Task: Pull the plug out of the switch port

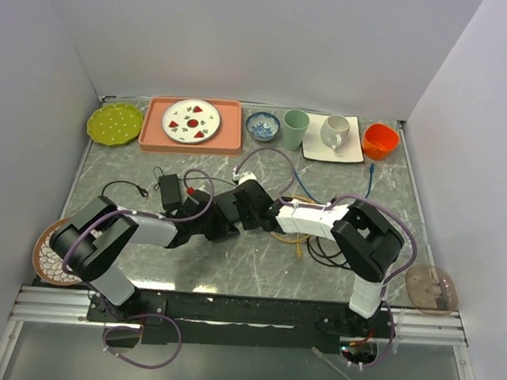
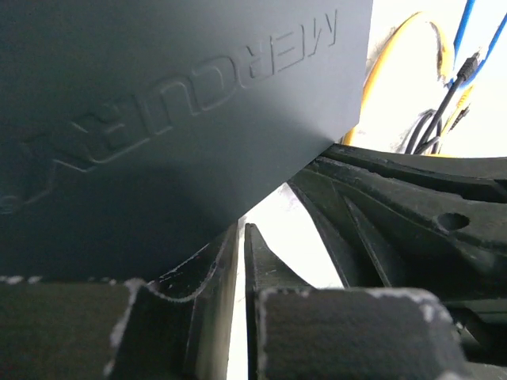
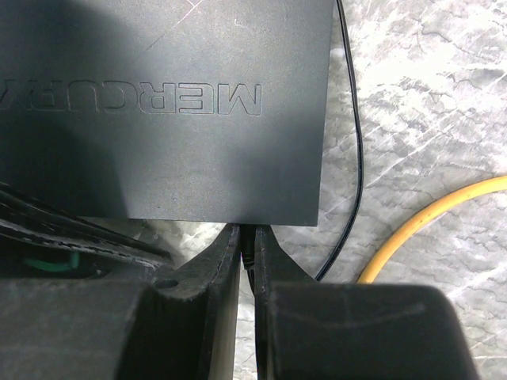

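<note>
The switch (image 3: 166, 103) is a flat matte black box with raised letters on its lid, and it lies at the middle of the table under both wrists. At its near edge a small black plug (image 3: 249, 239) sits against the port. My right gripper (image 3: 248, 241) is shut on that plug, with a thin black cable (image 3: 358, 158) curving away beside it. My left gripper (image 2: 242, 231) rests at a corner of the switch (image 2: 158, 119). Its fingers stand almost together with a thin bright slit and nothing between them. From above, both grippers (image 1: 227, 213) (image 1: 258, 209) meet over the switch.
A small black adapter block (image 1: 170, 190) lies left of the switch. Yellow cable (image 1: 289, 238) and blue cable (image 1: 372, 174) loop to the right. Along the back stand a green plate (image 1: 114, 124), pink tray (image 1: 231, 141), bowl (image 1: 262, 125), green cup (image 1: 295, 129), white mug (image 1: 334, 130) and orange cup (image 1: 380, 141).
</note>
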You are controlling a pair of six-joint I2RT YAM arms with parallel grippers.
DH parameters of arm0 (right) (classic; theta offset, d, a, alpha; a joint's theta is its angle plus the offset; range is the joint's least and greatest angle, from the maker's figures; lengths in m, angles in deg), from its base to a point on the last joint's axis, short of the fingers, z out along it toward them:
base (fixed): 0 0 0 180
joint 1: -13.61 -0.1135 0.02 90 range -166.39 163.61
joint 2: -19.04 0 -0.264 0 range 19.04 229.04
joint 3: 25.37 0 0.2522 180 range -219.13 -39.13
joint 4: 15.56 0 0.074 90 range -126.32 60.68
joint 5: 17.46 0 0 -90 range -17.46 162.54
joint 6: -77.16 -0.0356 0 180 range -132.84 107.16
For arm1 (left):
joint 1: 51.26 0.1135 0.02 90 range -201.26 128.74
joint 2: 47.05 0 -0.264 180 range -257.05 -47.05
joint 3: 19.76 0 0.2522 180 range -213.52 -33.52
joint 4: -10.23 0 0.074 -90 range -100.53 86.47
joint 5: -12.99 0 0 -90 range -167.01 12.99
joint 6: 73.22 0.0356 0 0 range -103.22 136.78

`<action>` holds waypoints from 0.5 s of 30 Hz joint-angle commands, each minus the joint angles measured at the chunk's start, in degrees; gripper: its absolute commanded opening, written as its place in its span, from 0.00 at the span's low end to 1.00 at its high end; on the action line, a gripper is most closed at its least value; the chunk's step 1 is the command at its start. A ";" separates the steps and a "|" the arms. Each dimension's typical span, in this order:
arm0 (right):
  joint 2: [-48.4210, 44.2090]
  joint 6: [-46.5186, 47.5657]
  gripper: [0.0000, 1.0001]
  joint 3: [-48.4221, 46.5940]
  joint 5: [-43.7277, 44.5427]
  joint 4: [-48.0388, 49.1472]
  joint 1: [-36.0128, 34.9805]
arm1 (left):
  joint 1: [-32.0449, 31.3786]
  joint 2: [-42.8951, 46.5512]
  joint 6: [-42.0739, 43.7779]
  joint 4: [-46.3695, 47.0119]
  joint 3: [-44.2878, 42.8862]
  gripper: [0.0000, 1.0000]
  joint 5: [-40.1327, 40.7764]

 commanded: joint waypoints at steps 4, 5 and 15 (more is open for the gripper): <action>-3.13 -1.35 0.00 2.63 -1.58 0.06 -1.36 | -0.16 -2.64 -3.33 1.52 -1.72 0.14 4.24; -3.21 -1.44 0.00 2.81 -1.67 0.06 -1.70 | -0.25 -2.82 -3.59 1.79 -1.72 0.15 4.33; -4.00 -2.14 0.00 5.97 -1.76 0.67 -3.99 | -0.16 -2.12 -5.35 -0.32 -2.16 0.14 7.75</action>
